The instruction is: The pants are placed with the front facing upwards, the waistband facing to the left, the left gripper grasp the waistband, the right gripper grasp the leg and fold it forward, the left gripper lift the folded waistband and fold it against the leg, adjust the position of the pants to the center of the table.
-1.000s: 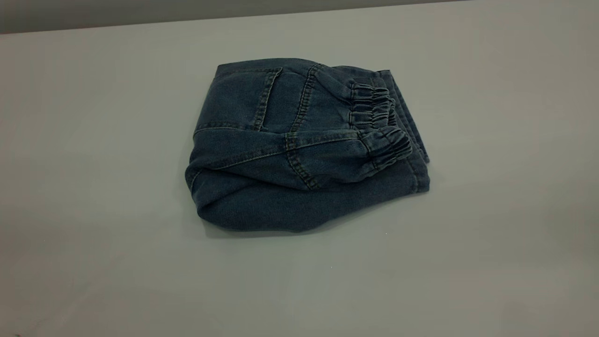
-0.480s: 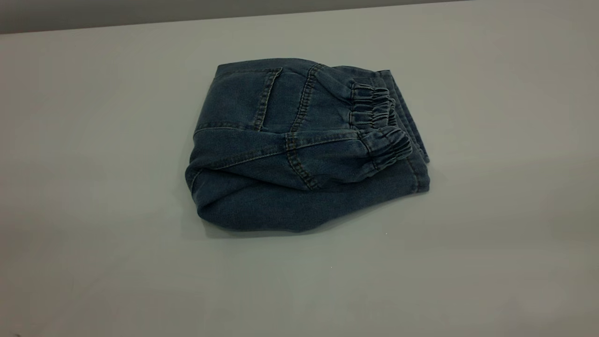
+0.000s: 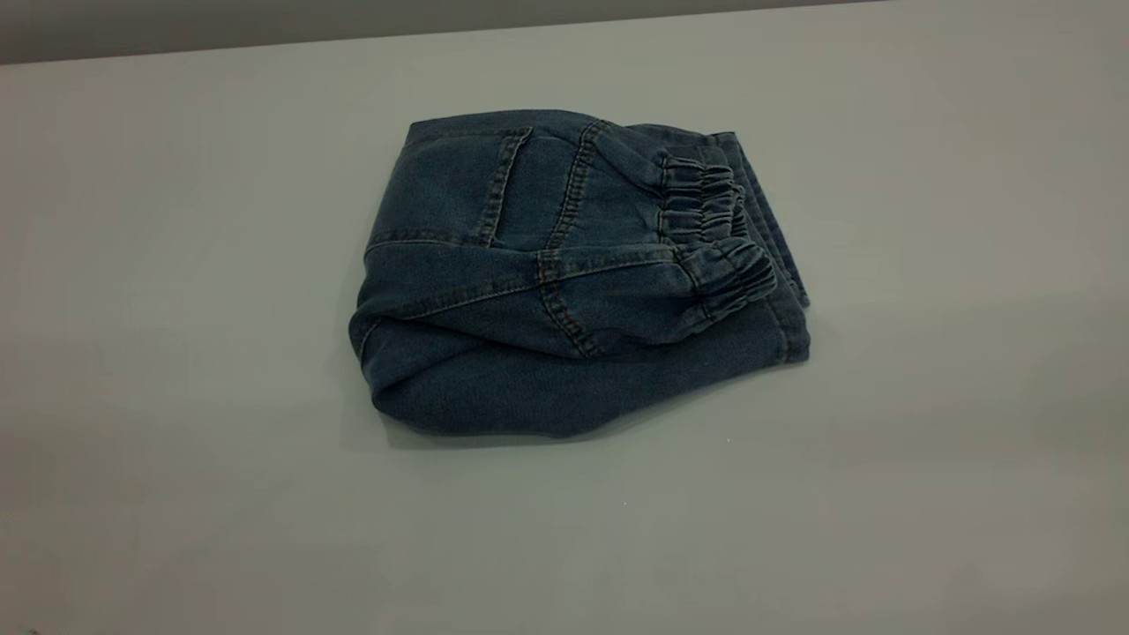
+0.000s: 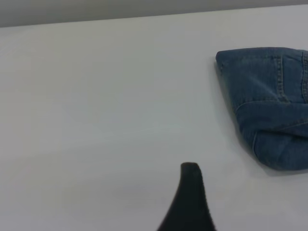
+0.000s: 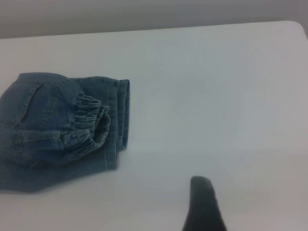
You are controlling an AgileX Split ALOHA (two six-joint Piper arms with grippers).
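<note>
A: Nothing has moved since the earlier frames; the wide, smooth pale-grey tabletop [image 3: 176, 353] holds the folded blue denim pants [image 3: 564, 370] near its centre, long axis left-right.

B: Ruched elastic waistband [image 3: 714, 247] lies on top, rightward. Both arms stand well off; jaws' state I cannot tell.

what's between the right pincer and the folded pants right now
Nothing but bare table. In the right wrist view, the right pincer sits apart from the pants, with only plain tabletop across the stretch between them.
</note>
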